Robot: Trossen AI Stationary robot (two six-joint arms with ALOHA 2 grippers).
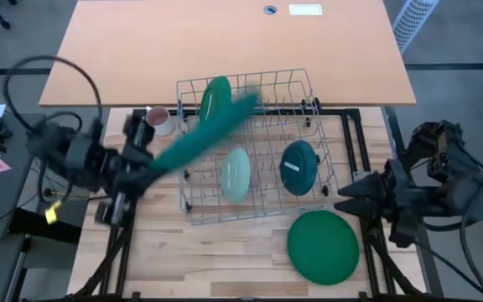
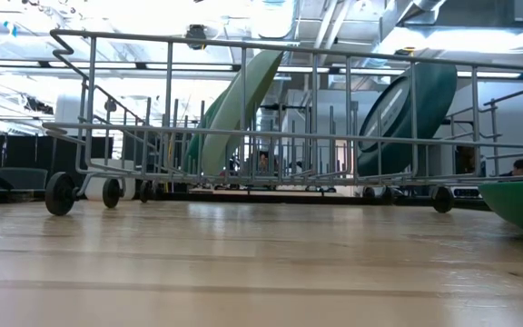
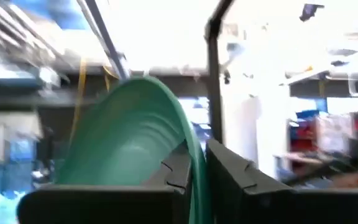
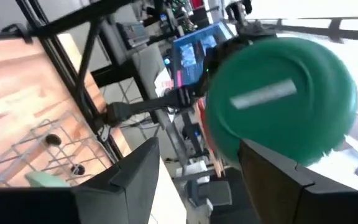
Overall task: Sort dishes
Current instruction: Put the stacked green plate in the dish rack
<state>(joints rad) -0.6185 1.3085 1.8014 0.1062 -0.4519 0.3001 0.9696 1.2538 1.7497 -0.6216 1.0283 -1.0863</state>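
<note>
While the left pincer (image 1: 145, 168) clamps a large dark green plate (image 1: 204, 134) by its rim, the plate is carried edge-on above the wire dish rack (image 1: 309, 197), probably so it can drop between the tines. Its arm reaches in high from the surface's left edge. The right pincer (image 1: 346, 195) waits, fingers spread and empty, beside another green plate (image 1: 323, 246) lying flat.

The left gripper (image 3: 194, 171) is clamping the rim of a large dark green plate (image 3: 129, 137), its two dark fingers (image 3: 173, 171) pressing either side of the edge. The plate is rising from between them, edge-on, against blurred bright room lights and thin dark bars (image 3: 211, 68).
</note>
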